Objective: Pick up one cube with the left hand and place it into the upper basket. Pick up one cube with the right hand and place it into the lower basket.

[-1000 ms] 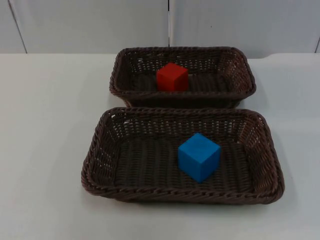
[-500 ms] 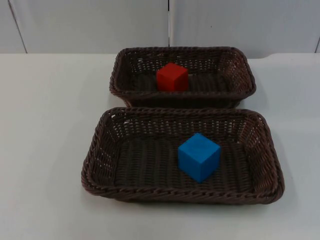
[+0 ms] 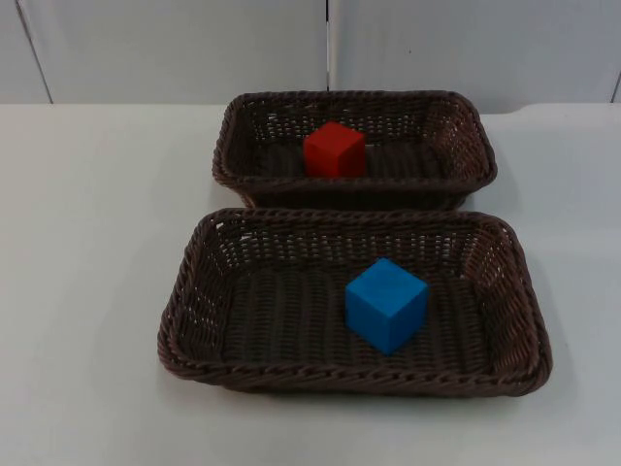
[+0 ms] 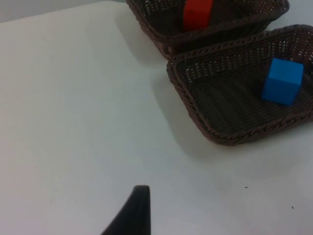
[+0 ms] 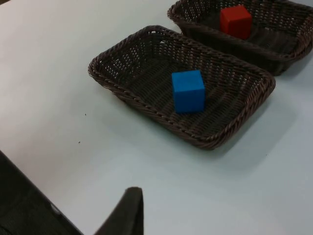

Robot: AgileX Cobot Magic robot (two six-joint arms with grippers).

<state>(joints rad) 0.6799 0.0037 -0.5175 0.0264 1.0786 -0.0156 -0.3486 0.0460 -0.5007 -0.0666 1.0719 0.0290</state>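
Observation:
A red cube (image 3: pixel 335 149) rests in the upper brown wicker basket (image 3: pixel 354 95). A blue cube (image 3: pixel 386 304) sits right of centre in the lower basket (image 3: pixel 349 379). My left gripper (image 4: pixel 134 213) waits above bare table, well away from both baskets; from it I see the red cube (image 4: pixel 197 13) and the blue cube (image 4: pixel 282 81). My right gripper (image 5: pixel 128 213) also waits back over bare table, off the lower basket (image 5: pixel 146 110), facing the blue cube (image 5: pixel 188 91) and the red cube (image 5: pixel 235 21). Neither gripper holds a cube.
The white table (image 3: pixel 87 243) spreads wide on both sides of the baskets, which stand close together. The grey partition wall (image 3: pixel 175 49) closes the back. In the right wrist view the table's edge (image 5: pixel 34 188) drops to a dark floor.

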